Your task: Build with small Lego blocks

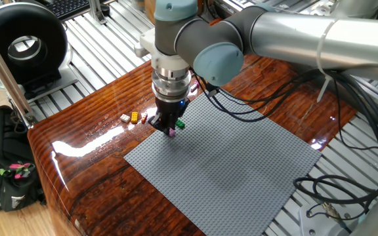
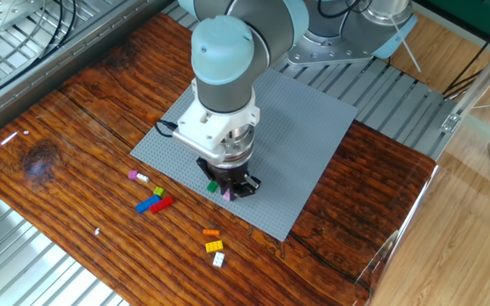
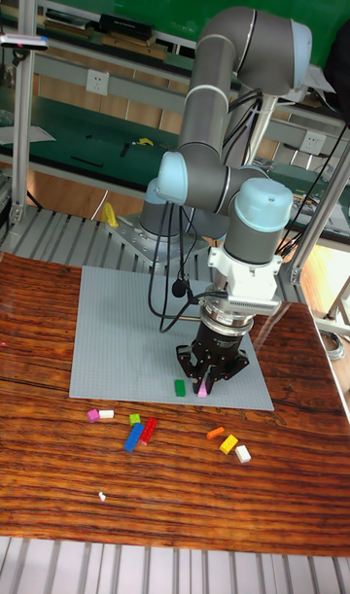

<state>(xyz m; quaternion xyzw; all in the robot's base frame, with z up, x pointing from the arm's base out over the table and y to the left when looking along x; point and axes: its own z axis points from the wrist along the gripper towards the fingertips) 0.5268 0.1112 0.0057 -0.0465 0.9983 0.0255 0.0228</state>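
My gripper [image 1: 169, 127] [image 2: 228, 189] [image 3: 206, 380] points straight down over the near edge of the grey baseplate [image 1: 228, 164] [image 2: 304, 127] [image 3: 117, 331]. It is shut on a small pink brick [image 1: 172, 132] [image 2: 226, 195] [image 3: 201, 391] that sticks out below the fingertips, at or just above the plate. A green brick [image 1: 180, 123] [image 2: 213, 185] [image 3: 179, 387] sits on the plate right beside it. Loose small Lego blocks lie on the wooden table: a pink and white pair [image 2: 135, 177], blue [image 2: 147, 205], red [image 2: 162, 203], orange [image 2: 211, 232], yellow [image 2: 215, 246] and white [image 2: 218, 259].
The wooden tabletop [image 2: 66, 144] is ringed by slatted aluminium framing [image 2: 32, 51]. A black backpack [image 1: 5, 170] and a black round device [image 1: 25, 42] sit off the table's left side. Cables [image 1: 346, 190] hang past the baseplate's right corner.
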